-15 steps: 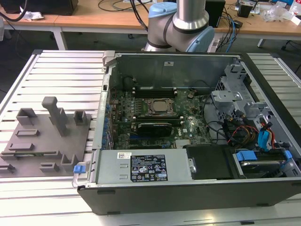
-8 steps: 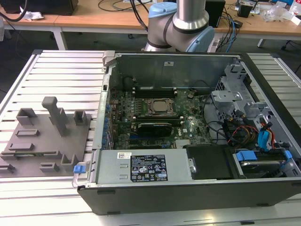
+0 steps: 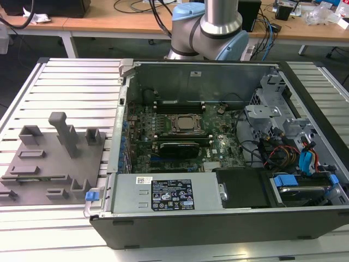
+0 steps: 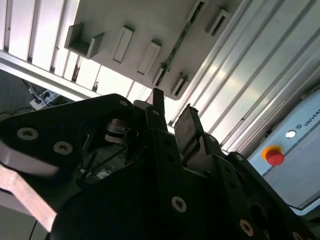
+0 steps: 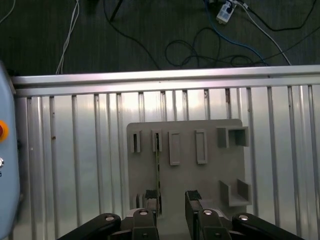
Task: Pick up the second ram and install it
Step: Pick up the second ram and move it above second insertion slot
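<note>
The claw (image 5: 171, 204) hangs over the grey fixture plate (image 5: 210, 175) with its two fingers (image 5: 194, 200) apart and nothing gripped between them. The second ram (image 5: 158, 170) stands on its thin edge in the plate's holders, a narrow green stick running away from the claw. In the second wrist view the second ram (image 4: 182, 37) slants across the plate, clear of the fingertips (image 4: 188, 120). In the exterior view the plate (image 3: 49, 164) sits on the slotted table (image 3: 71, 76) at the exterior view's left, just beside the open computer case (image 3: 180, 229) with its motherboard (image 3: 180, 123).

We judge the pick not yet made. Our worry is alignment: in the first wrist view the stick lines up close to one finger rather than midway in the gap. If the claw came down so, that fingertip could land on the board's top edge and press it into the holder. The closing fingers could also drag it sideways and tilt it. A tilted or off-centre hold would bring so thin a board crooked to its socket. The raised holders near the stick could also catch a finger.
</note>
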